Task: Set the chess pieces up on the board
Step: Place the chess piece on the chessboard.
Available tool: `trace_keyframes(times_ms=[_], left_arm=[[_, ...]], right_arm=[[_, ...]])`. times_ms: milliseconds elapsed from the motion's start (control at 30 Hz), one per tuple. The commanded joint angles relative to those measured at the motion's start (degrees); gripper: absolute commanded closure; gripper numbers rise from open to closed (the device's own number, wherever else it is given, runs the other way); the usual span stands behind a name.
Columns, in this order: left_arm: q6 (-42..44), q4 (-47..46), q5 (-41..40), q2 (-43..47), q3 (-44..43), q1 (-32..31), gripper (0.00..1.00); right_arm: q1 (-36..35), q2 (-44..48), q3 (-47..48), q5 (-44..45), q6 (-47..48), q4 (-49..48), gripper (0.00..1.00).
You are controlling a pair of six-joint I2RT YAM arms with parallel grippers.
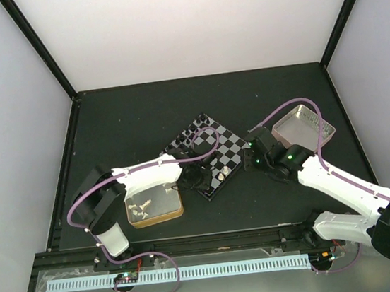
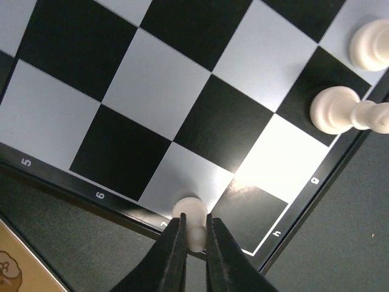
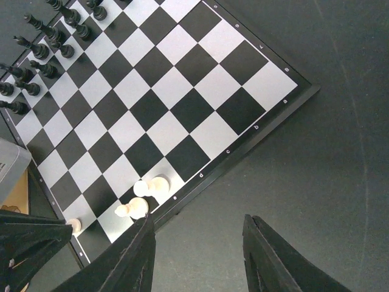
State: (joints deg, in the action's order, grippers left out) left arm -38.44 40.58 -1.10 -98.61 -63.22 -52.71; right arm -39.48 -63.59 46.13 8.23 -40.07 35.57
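On the board [image 3: 182, 103] black pieces [image 3: 48, 48] stand far, few white pieces [image 3: 159, 184] near; left gripper [image 2: 194, 222] clamps a pawn [image 2: 189, 210], right gripper [image 3: 197, 222] is wide.

Left claw [image 2: 194, 224] looks pinched nearly shut; right claw [image 3: 199, 222] spread wide.

Chequered black-white board [image 3: 164, 103], cream pawn [image 2: 190, 210]

Tin [image 1: 158, 221]: gold-rimmed, rectangular, at the table's near left (a tan corner of it shows in the left wrist view).
Tray [image 1: 296, 130]: silvery, pinkish inside, set cornerwise at the right.
Table [image 1: 127, 118]: dark, matte.
Walls [image 1: 194, 25]: plain white, between black posts [image 1: 39, 45].
Strip [image 1: 196, 270]: white, perforated, along the near edge.
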Motion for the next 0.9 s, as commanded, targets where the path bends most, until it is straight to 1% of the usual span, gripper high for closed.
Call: trace_keyframes(times_ms=[0,33,100,300,467,567,667,800,867], left_arm=[[0.97,2.18,-0.06,-0.22,-3.16,-0.2,0.87],[1.07,2.1,0.08,-0.07,-3.34,-0.2,0.82],[1.12,2.37,-0.38,0.37,-3.91,-0.2,0.77],[1.51,4.09,-2.49,2.33,-5.62,0.31,0.74],[1.16,6.68,-6.09,6.92,-5.5,1.11,0.67],[0.08,7.71,-8.82,11.41,-3.4,2.45,0.65],[-0.02,7.56,-8.9,15.91,-0.72,3.86,0.63],[-1.12,7.75,-8.77,20.76,2.05,5.54,0.62],[-2.52,7.67,-10.11,23.44,4.29,6.86,0.62]], right_arm=[[0.37,-0.09,-0.21,-0.84,0.71,-1.46,0.58],[0.41,-0.01,-0.17,-0.97,0.62,-1.47,0.58],[0.44,0.09,-0.08,-1.32,0.61,-1.55,0.58],[0.47,0.49,0.4,-1.77,0.52,-1.3,0.58],[0.53,1.08,0.45,-2.3,0.27,-1.12,0.58],[0.48,0.98,0.5,-3.06,0.09,-1.38,0.58],[0.48,0.45,0.9,-4.32,0.28,-1.77,0.58],[-0.09,-1.88,1.68,-11.7,4.74,-3.53,0.58],[-2.19,-4.14,2.68,-12.86,6.96,-3.33,0.58]])
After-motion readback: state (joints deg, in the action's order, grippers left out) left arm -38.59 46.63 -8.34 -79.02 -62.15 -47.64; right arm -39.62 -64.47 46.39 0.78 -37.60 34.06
